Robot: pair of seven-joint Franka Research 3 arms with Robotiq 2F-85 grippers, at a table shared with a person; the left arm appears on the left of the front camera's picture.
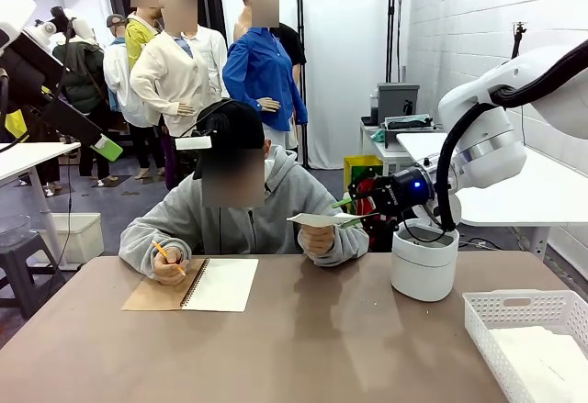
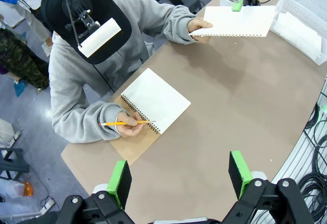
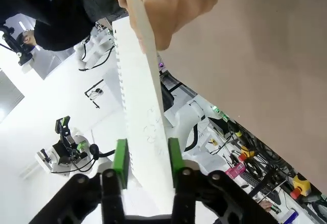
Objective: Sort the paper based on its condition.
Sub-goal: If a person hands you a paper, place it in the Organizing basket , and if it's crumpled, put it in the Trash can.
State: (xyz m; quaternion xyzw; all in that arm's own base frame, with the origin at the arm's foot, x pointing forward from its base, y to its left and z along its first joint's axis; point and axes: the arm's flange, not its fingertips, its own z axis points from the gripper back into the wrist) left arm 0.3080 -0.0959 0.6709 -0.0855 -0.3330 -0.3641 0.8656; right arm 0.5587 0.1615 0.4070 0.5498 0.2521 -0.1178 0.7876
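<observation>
Right tool reaches in from the right, above the far side of the desk. Its green pads stand on either side of one end of the paper sheet. In the right wrist view the sheet runs edge-on up between the two pads with hardly any gap showing, but I cannot tell whether they actually pinch it. The sheet is smooth and flat, with a row of small holes along one long edge. It hangs level in the air, clear of the desk, and the person's hand grips its other end. A white round bin stands on the desk just below this tool. At the near right corner sits a white basket with flat white paper lying in it. A spiral notebook lies open in front of the person, blank page up on its brown cover. The person's other hand rests on it, holding a yellow pencil. The left tool hangs high over the desk's left side, looking down on the notebook. It is released, pads spread wide with nothing between them.
</observation>
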